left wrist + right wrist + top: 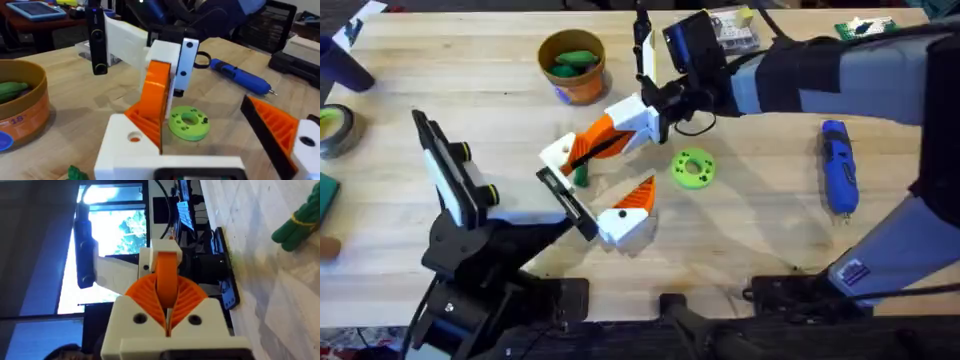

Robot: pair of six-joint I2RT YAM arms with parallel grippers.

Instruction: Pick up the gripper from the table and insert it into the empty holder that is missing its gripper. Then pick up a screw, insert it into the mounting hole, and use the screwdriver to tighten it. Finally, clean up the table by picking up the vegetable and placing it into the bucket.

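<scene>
Overhead view: right hand (620, 128) clamped on the gripper (600, 140); left hand (605, 215) open and empty.

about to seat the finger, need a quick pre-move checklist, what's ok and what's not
1. right gripper clamped on the gripper: ok
2. The gripper's wide base meets the holder: ok; fully seated: cannot tell
3. screwdriver lying free on the table, on the right arm's side: ok
4. A screw ready to pick: cannot tell
5. vegetable in the bucket: not ok, it lies on the table beside the holder
</scene>
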